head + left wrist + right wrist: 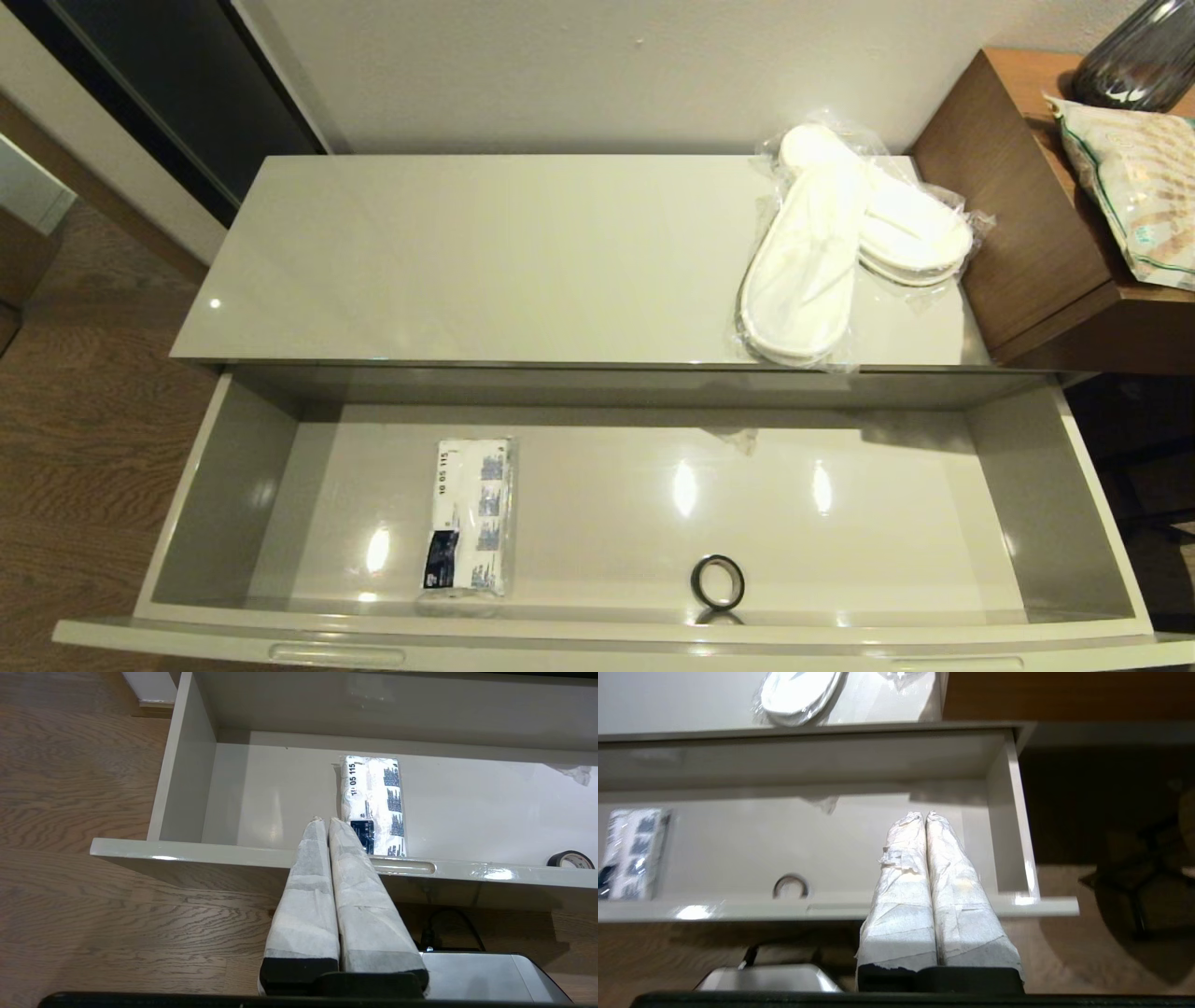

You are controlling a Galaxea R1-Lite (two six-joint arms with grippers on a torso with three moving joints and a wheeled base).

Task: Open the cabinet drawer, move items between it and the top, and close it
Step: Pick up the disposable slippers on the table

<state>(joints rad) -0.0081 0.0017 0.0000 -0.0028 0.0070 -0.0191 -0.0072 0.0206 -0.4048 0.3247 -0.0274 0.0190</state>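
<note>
Wood flooring surrounds a low glossy cabinet set against a pale wall, with a brown side table (1046, 233) touching its far right end. Its drawer (233, 467) stands pulled fully out. On the top (467, 261), toward the end nearest the side table, lie the slipper packs (840, 243), two bagged pairs overlapping, the nearer one reaching the top's front edge above the drawer. Inside the drawer sit only a white packet with blue print (470, 518) and a small black ring (718, 581), both near the drawer's front wall, the ring nearer the side-table end.

The left claw (325, 821) hangs in front of the drawer's front edge, close by the packet, its fingers pressed together and holding nothing. The right claw (923, 815) is moving before the drawer's front edge too, at the side-table end, likewise closed and empty.

The step in hand looks like moving the slippers down into the drawer. The right claw is the better placed. It should spread before descending, pinch the nearer pack across its narrow middle rather than the loose plastic alone, lift clear of the top's edge, and lower into the bare floor between ring and side wall. The bag is slippery, so a firm grip matters.
</note>
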